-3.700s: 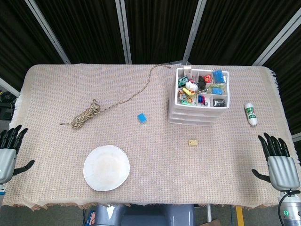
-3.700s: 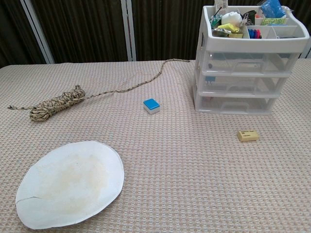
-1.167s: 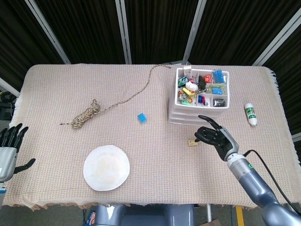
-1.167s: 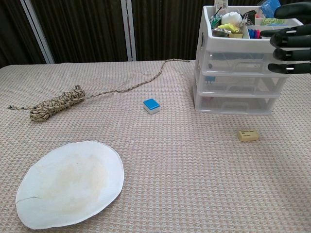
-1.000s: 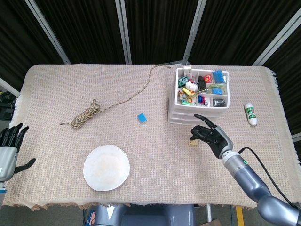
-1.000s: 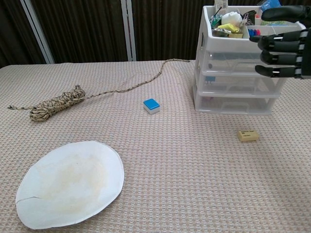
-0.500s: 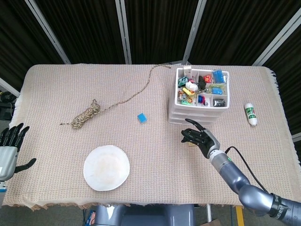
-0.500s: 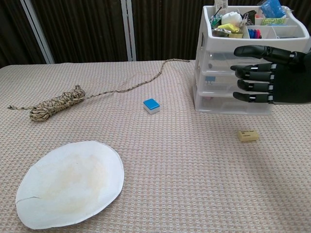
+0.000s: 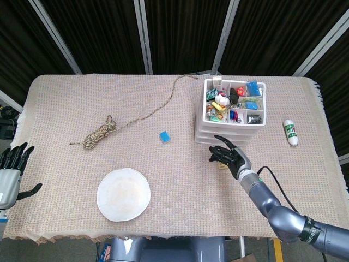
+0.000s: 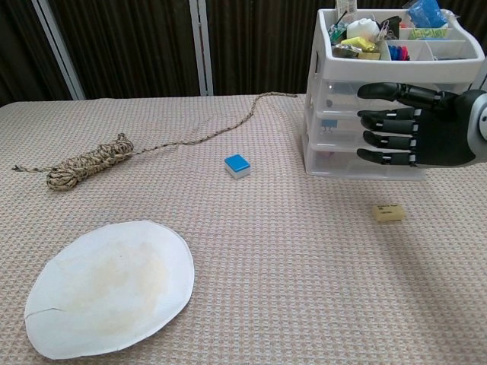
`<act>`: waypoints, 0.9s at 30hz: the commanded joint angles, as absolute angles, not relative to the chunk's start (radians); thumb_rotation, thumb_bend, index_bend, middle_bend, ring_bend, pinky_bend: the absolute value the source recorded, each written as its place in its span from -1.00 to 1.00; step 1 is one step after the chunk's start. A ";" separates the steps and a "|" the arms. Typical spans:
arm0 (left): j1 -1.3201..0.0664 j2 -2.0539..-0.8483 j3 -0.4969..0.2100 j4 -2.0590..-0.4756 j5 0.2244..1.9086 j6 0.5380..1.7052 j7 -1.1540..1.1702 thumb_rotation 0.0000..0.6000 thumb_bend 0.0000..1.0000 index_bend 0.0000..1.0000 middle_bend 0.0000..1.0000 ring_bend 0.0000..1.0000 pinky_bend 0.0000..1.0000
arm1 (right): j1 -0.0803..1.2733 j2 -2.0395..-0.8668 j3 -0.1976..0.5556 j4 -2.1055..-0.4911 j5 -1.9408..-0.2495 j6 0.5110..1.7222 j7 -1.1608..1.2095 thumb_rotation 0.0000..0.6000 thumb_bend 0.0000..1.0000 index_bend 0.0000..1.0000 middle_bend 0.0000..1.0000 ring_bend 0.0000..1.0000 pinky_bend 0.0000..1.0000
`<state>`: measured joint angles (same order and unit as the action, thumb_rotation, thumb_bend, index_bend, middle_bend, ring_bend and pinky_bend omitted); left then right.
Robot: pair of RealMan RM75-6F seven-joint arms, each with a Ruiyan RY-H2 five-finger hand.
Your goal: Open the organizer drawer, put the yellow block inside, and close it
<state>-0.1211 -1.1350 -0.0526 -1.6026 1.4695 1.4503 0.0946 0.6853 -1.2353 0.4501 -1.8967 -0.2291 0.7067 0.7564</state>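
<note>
My right hand (image 10: 426, 125) fingers (image 10: 384, 115) spread, empty, now swung in from worktop (image 9: 65, 103) edge to front of organizer (image 10: 380, 99); drawers shut, so opening comes next, I judge. Block (image 10: 389, 212) lies on worktop below fingers, untouched. Left hand (image 9: 11, 169) open, idle at edge.

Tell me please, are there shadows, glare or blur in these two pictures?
Chest view: sharp and evenly lit; the right robot hand casts a soft shadow on the cloth beside the yellow block; the organizer has only faint reflections on its clear drawers. Head view: even light, no glare, weak shadows; the backdrop is very dark; the left robot hand is cut by the frame edge.
</note>
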 commanded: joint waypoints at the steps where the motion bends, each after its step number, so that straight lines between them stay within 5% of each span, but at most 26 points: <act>1: -0.121 -1.135 -0.053 -1.603 1.468 1.449 0.094 1.00 -0.59 -0.97 -1.00 -1.00 -1.00 | 0.683 -1.242 0.454 -1.895 -0.218 0.726 0.749 1.00 -0.73 -0.64 0.18 0.10 -0.07; 27: -0.122 -1.134 -0.052 -1.608 1.464 1.449 0.095 1.00 -0.59 -0.97 -1.00 -1.00 -1.00 | 0.691 -1.286 0.512 -1.893 -0.098 0.903 0.614 1.00 -0.70 -0.64 0.18 0.10 -0.06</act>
